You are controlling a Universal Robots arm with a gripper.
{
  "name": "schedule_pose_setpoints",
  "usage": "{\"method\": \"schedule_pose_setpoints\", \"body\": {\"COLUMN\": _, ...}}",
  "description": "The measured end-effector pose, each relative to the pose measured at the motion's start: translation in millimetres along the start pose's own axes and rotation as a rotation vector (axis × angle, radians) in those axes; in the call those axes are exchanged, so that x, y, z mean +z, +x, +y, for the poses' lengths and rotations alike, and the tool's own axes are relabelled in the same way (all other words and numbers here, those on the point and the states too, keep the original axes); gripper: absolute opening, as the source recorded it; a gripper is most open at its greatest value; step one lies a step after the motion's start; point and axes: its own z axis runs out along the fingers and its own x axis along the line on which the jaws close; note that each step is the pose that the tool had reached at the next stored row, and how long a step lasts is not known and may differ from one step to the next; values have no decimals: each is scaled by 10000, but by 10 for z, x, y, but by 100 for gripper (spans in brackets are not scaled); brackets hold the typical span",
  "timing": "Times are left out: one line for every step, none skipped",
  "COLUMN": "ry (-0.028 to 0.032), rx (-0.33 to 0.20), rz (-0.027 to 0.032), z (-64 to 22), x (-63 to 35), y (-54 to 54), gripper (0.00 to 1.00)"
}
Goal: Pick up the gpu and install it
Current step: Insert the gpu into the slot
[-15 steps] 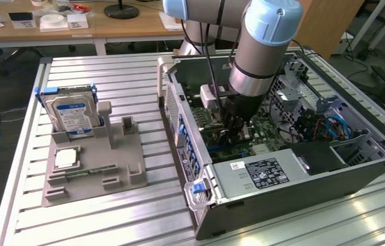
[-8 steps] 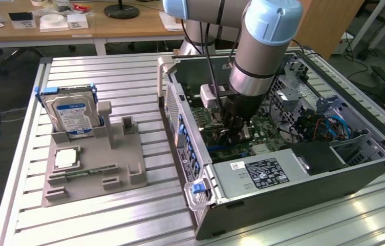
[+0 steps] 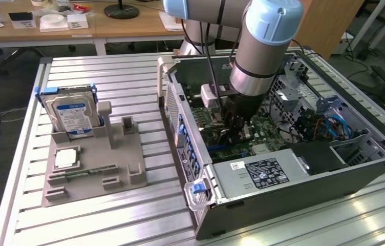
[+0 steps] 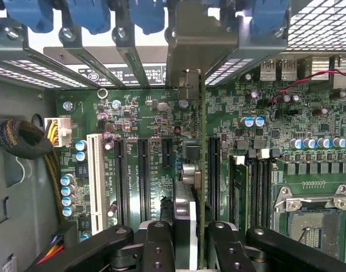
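Observation:
Seen edge-on in the wrist view, the gpu [image 4: 191, 170] is a thin card with a green edge and a silver bracket [image 4: 201, 39] at its far end. It stands upright just over the black expansion slots of the green motherboard [image 4: 144, 119]. My gripper [image 4: 191, 249] is opening around it, one black finger [image 4: 157, 245] on each side. In the exterior view my gripper [image 3: 237, 130] reaches down inside the open computer case [image 3: 199, 154], low over the motherboard, and the card is a dark sliver between the fingers.
A grey fixture [image 3: 121, 159] on the exterior view's left holds the silver hard drive [image 3: 73, 115], a square chip [image 3: 66, 158] and a narrow memory stick [image 3: 90, 171]. Inside the case are the power supply [image 3: 261, 174], blue cables [image 3: 333, 125], a white slot [image 4: 95, 175] and the CPU socket [image 4: 317, 221].

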Motion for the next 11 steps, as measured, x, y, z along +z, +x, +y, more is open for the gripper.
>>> {"method": "schedule_pose_setpoints", "body": {"ry": 0, "rx": -1, "rz": 1, "z": 0, "x": 0, "y": -2, "gripper": 28}}
{"method": "schedule_pose_setpoints", "body": {"ry": 0, "rx": 0, "rz": 1, "z": 0, "x": 1, "y": -4, "gripper": 28}}
{"method": "schedule_pose_setpoints", "body": {"ry": -1, "rx": 0, "rz": 3, "z": 1, "x": 3, "y": -6, "gripper": 28}}
{"method": "schedule_pose_setpoints", "body": {"ry": 0, "rx": 1, "rz": 2, "z": 1, "x": 5, "y": -6, "gripper": 28}}
{"method": "schedule_pose_setpoints", "body": {"ry": 1, "rx": 0, "rz": 2, "z": 1, "x": 5, "y": -7, "gripper": 28}}
{"method": "schedule_pose_setpoints", "body": {"ry": 1, "rx": 0, "rz": 0, "z": 0, "x": 6, "y": -8, "gripper": 28}}
{"method": "schedule_pose_setpoints", "body": {"ry": 2, "rx": 1, "rz": -1, "z": 1, "x": 7, "y": -11, "gripper": 28}}
{"method": "schedule_pose_setpoints", "body": {"ry": 0, "rx": 1, "rz": 2, "z": 1, "x": 6, "y": -15, "gripper": 28}}
{"method": "schedule_pose_setpoints", "body": {"ry": 0, "rx": 2, "rz": 3, "z": 2, "x": 6, "y": -21, "gripper": 28}}
{"method": "schedule_pose_setpoints", "body": {"ry": 1, "rx": 2, "rz": 2, "z": 2, "x": 7, "y": -29, "gripper": 28}}
{"method": "schedule_pose_setpoints", "body": {"ry": -1, "rx": 1, "rz": 3, "z": 2, "x": 8, "y": -37, "gripper": 28}}
